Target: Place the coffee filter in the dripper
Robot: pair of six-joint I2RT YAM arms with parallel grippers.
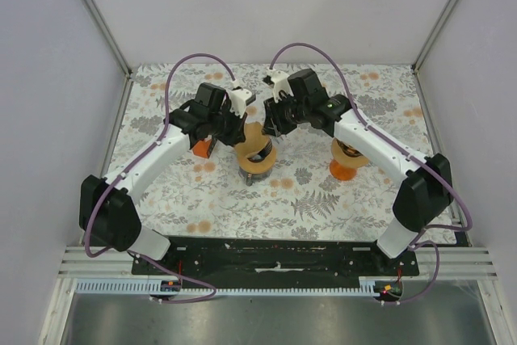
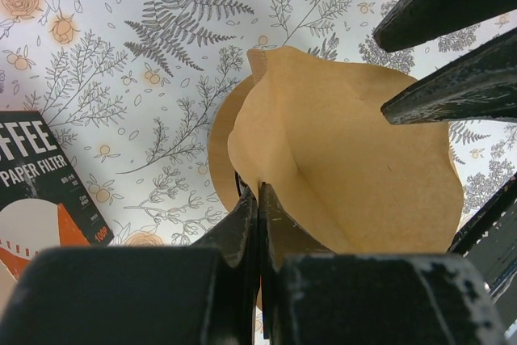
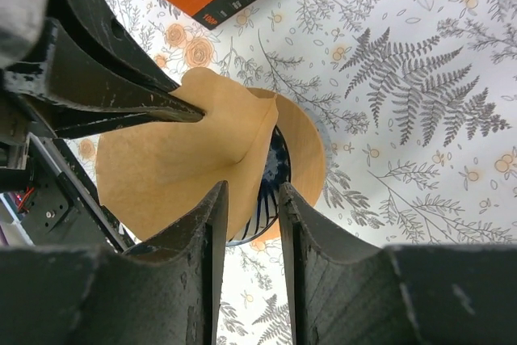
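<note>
The brown paper cone filter (image 3: 178, 159) stands opened and tilted over the mouth of the dark ribbed dripper with a tan collar (image 3: 273, 174), near the middle of the floral-print bench (image 1: 323, 191); I cannot tell whether it is fully seated. My left tool (image 2: 258, 196) is clenched on the filter's near rim, its two black fingers pressed together with the paper between them. My right tool (image 3: 252, 190) is released, its fingers parted on either side of the filter's folded edge, with the dripper's ribs showing in the gap. The two tools meet from opposite sides above the dripper. An orange and black filter box (image 1: 202, 149) lies on the bench just left of the dripper, beneath my left arm. An orange round object (image 1: 347, 169) sits well to the right, partly hidden under my right arm.
</note>
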